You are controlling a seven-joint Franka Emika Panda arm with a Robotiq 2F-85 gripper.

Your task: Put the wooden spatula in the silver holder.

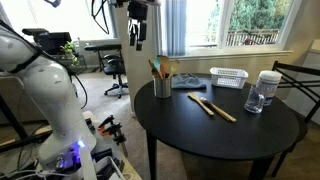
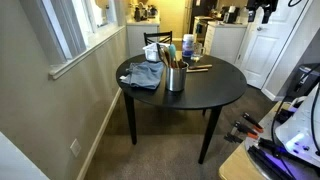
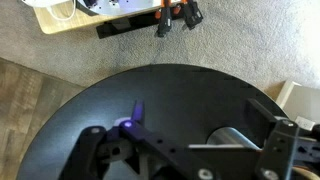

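Note:
The wooden spatula (image 1: pixel 201 103) lies flat on the round black table (image 1: pixel 200 135), to the right of the silver holder (image 1: pixel 162 87). It lies beside a longer, thin-handled wooden utensil (image 1: pixel 223 111). The holder stands upright with other utensils in it; it also shows in an exterior view (image 2: pixel 176 78) and in the wrist view (image 3: pixel 236 140). My gripper (image 1: pixel 137 25) hangs high above the table's left edge, open and empty, apart from everything. In the wrist view its fingers (image 3: pixel 190 142) are spread wide, with the holder far below.
A white mesh basket (image 1: pixel 228 77) and a white tub with a white lid (image 1: pixel 267 90) stand at the table's far side. A grey cloth (image 2: pixel 145 75) lies on the table. A chair (image 1: pixel 298 85) stands beside the table, and cables and clutter lie on my wooden stand.

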